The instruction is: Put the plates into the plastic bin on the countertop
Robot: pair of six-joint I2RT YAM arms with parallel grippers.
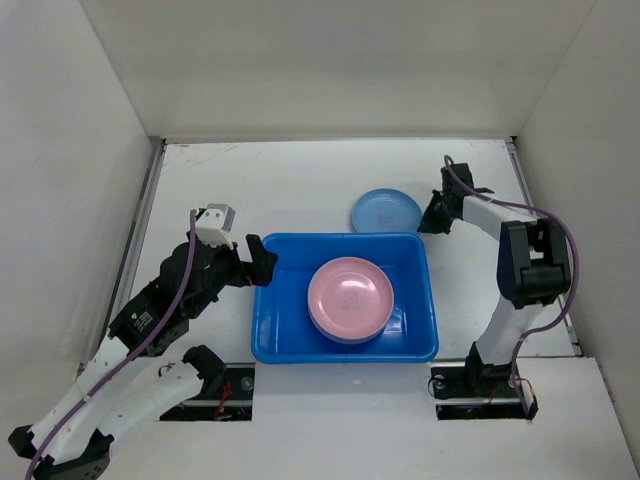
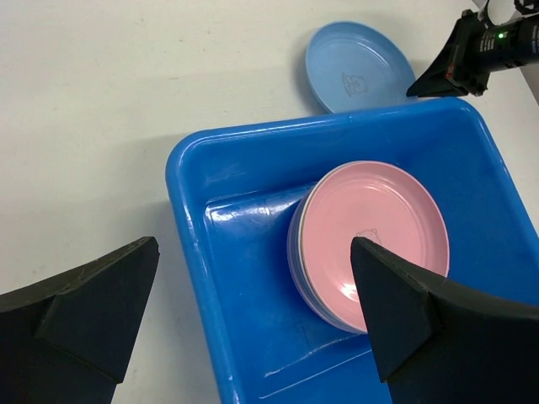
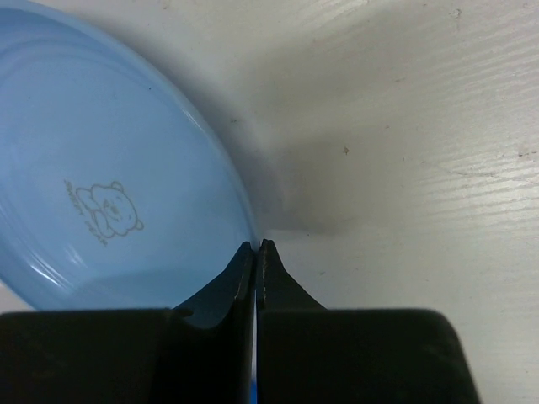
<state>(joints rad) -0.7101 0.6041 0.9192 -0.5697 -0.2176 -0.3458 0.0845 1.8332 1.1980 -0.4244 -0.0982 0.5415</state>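
Plates (image 1: pixel 348 300) lie stacked inside the plastic bin (image 1: pixel 275 335), with a pink plate (image 2: pixel 370 227) on top; I cannot count those beneath it. One light blue plate (image 1: pixel 385 209) lies outside on the countertop (image 1: pixel 270 185), just behind the bin's far wall. My right gripper (image 3: pixel 255 246) is clenched on that plate's right-hand rim, a thin pinch at the very edge. My left gripper (image 2: pixel 253 248) hangs spread wide and empty above the bin's left end.

The risk, as I judge it, is that so shallow a grip lets the plate slip or swing as it lifts. Its low edge could also catch the bin's rim on the way over. The right wrist view cuts off much of the plate, and how deep the pinch reaches is hard to make out.
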